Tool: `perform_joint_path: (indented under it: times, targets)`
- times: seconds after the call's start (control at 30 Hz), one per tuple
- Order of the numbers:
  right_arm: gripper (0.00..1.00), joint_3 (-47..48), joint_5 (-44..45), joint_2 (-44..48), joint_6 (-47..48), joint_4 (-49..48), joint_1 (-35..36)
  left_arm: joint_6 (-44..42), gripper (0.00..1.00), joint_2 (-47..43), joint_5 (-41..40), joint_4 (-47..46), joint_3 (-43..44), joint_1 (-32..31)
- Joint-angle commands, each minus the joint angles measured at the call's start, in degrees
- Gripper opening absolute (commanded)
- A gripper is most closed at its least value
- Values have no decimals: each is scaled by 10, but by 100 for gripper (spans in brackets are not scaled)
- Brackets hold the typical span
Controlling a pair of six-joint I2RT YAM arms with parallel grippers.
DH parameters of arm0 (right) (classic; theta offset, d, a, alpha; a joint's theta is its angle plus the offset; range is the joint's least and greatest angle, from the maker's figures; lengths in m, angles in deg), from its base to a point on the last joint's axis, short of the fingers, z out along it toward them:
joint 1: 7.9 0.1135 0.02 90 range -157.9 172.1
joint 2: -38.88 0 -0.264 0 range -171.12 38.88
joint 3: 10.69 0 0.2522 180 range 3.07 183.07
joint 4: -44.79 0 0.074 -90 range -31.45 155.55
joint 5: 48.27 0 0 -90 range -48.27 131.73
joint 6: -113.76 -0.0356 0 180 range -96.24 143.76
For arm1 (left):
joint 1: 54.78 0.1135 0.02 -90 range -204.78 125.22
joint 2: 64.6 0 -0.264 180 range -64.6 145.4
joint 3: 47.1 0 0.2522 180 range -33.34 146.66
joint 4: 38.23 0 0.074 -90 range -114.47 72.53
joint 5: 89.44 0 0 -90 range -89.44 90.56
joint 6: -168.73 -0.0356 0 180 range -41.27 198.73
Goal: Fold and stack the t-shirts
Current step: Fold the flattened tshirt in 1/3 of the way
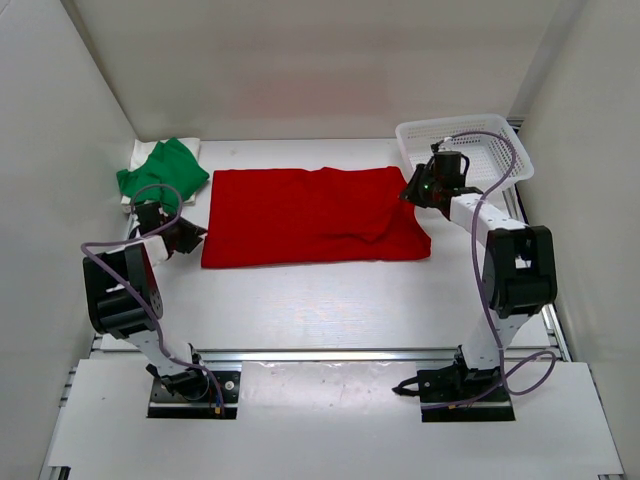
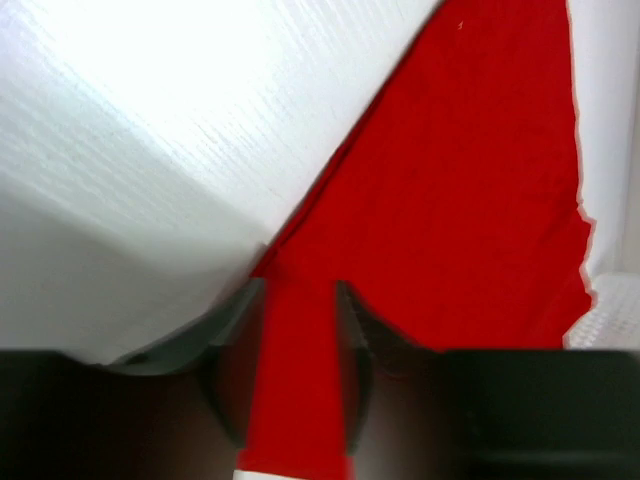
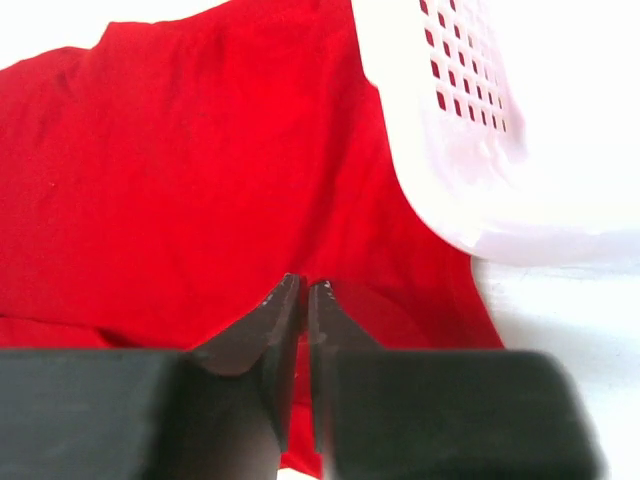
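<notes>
The red t-shirt [image 1: 300,215] lies spread across the middle of the bench [image 1: 320,300], already doubled into a long rectangle with a loose ridge near its right end. The green t-shirt [image 1: 160,172] sits folded at the upper left of the top view, on a cream-white t-shirt [image 1: 140,150] that shows only as a sliver.

The left gripper [image 2: 298,300] is at the red cloth's left edge, its jaws apart with a strip of cloth between them. The right gripper [image 3: 304,285] is at the upper right corner, its jaws together; whether they pinch any cloth cannot be told.

The likeliest trouble is an uneven hold. If the left jaws close on the top layer alone, the lower layers would stay behind and the fold would skew; if the right jaws hold nothing, that end would drag. The basket [image 3: 440,100] stands just beside the right gripper, so a lift or sweep there could nudge it or snag the cloth on its rim.
</notes>
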Motion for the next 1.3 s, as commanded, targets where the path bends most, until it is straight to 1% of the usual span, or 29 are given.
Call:
perform_joint_path:
  times: [0.0,0.03,0.07,0.13,0.17,0.2,0.27,0.3,0.33,0.37,0.4,0.43,0.47,0.53,0.6,0.63,0.67,0.7,0.77,0.8,0.83,0.9,1.0,1.13,1.17,1.23,1.27]
  targets:
    - [8,30,18,-7,15,-18,10,-12,49,-27,-6,13,21,8]
    - [16,37,22,-4,12,-18,12,-15,52,-40,-1,11,9,12]
    - [19,40,20,-1,16,-18,11,-12,55,-61,3,3,-13,18]
    - [27,45,16,12,17,-17,11,-1,52,-101,9,-5,-49,32]
    - [28,48,16,26,12,-13,11,-7,46,-129,9,-6,-76,32]
    - [31,40,23,33,18,-13,12,-15,45,-143,4,0,-87,26]
    - [32,28,37,78,16,-3,11,-16,44,-198,8,-1,-147,19]
    - [32,4,37,91,13,-10,17,-16,44,-214,3,-1,-164,10]
    - [32,-34,37,119,3,-25,12,-13,44,-239,2,-11,-200,11]
    - [22,-51,37,151,-1,-43,15,-10,45,-258,1,-18,-229,12]
    - [13,-96,36,168,-12,-49,16,-10,46,-264,-12,-20,-239,15]
    - [0,-148,28,200,-32,-77,17,-10,48,-272,-15,-19,-251,14]
    - [0,-176,16,228,-49,-105,16,-10,47,-272,-17,-17,-257,8]
    - [0,-276,3,263,-78,-136,15,-8,49,-264,-19,-14,-253,9]
    - [0,-326,13,299,-94,-157,14,12,49,-252,-16,-29,-267,8]
    - [2,-357,14,304,-103,-167,12,23,48,-252,-6,-35,-272,12]
    - [7,-384,10,317,-112,-178,2,30,47,-246,-5,-43,-276,18]
    - [9,-396,5,326,-121,-184,-2,35,47,-247,-8,-44,-284,19]
    - [20,-440,-4,337,-133,-214,-26,47,49,-246,-26,-65,-286,14]
    - [25,-444,-4,335,-137,-210,-33,49,49,-243,-51,-72,-287,11]
    - [27,-458,3,336,-136,-216,-41,54,49,-240,-66,-76,-289,8]
    - [34,-472,-1,330,-144,-231,-55,70,45,-210,-57,-105,-287,6]
    - [42,-481,32,311,-143,-235,-59,84,39,-173,-42,-129,-281,14]
    - [48,-472,28,265,-143,-257,-102,82,29,-150,-47,-140,-260,11]
    - [49,-465,22,257,-143,-256,-102,81,24,-145,-50,-138,-253,11]
    - [49,-445,27,231,-137,-256,-100,74,16,-139,-50,-138,-246,8]
    - [49,-444,25,219,-141,-256,-99,79,14,-136,-52,-140,-245,8]
